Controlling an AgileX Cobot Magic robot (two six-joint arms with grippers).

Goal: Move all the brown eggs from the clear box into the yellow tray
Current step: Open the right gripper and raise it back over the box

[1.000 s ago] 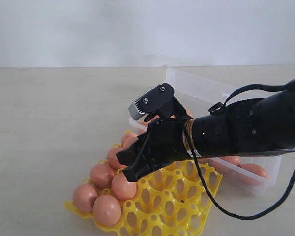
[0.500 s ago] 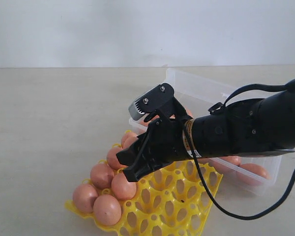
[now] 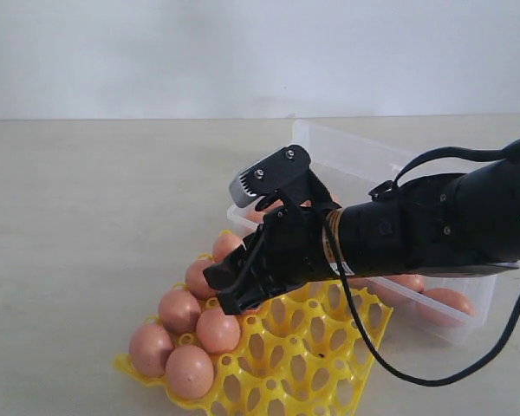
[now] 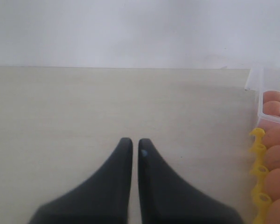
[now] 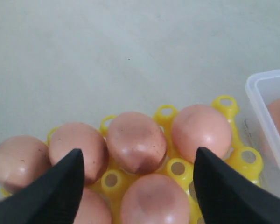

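The yellow tray (image 3: pixel 312 364) lies at the front with several brown eggs (image 3: pixel 179 309) in its left cups. My right gripper (image 3: pixel 230 243) hangs just above those eggs, open, and its fingers touch none of them. In the right wrist view the right gripper (image 5: pixel 137 161) has its fingertips (image 5: pixel 74 168) spread wide to either side of one seated egg (image 5: pixel 154 200). The clear box (image 3: pixel 433 325) stands behind the tray on the right with more eggs (image 3: pixel 446 302) inside. My left gripper (image 4: pixel 135 142) is shut over bare table, with the tray (image 4: pixel 257 154) off to its side.
The black right arm and its hanging cable (image 3: pixel 373 347) stretch across the tray's right part and the box. The clear box is open at the top. Pale tabletop (image 3: pixel 95 217) spreads to the left and behind.
The right gripper's jaws have spread wider above the egg in the tray's second row. That egg stays in its cup.
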